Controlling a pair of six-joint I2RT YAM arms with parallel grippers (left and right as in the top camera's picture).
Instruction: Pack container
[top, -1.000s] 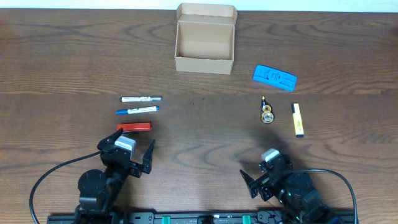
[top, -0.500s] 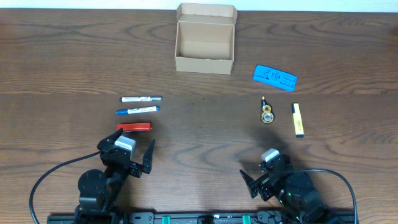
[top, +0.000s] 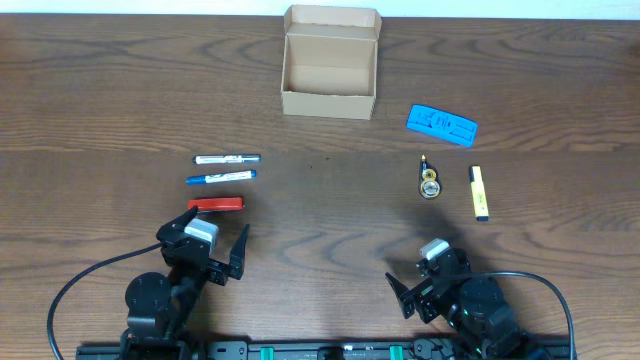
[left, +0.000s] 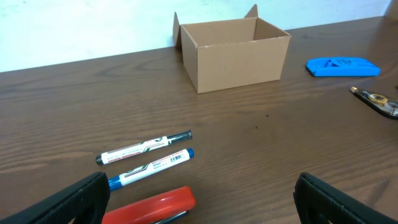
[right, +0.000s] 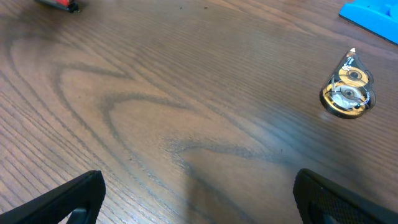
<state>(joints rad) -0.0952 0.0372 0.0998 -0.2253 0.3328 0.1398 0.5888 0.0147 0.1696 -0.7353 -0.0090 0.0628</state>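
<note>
The left claw (top: 212, 238) is spread wide above the tabletop (top: 320, 210), and nothing is between its two fingers. Just ahead of it, a little toward its left finger, lies a red stapler-like object (left: 152, 205). Right behind this one lies a blue-capped marker (left: 151, 168), and next a black-capped marker (left: 144, 147). The two markers are almost parallel, close to each other but not touching.

The right claw (top: 425, 272) is also fully spread and grips nothing. Ahead of it, toward its right finger, lies a small clear tape roller with golden wheels (right: 347, 93), its tip pointing away from the claw. A yellow highlighter (top: 479, 192) lies just to the right of the roller. Farther ahead on the same side rests a flat blue plastic object (top: 441, 123).

The container (left: 236, 53) stands upright, far ahead of both claws and between their lines. It is well apart from all other things, and its flap is raised at the far side.
</note>
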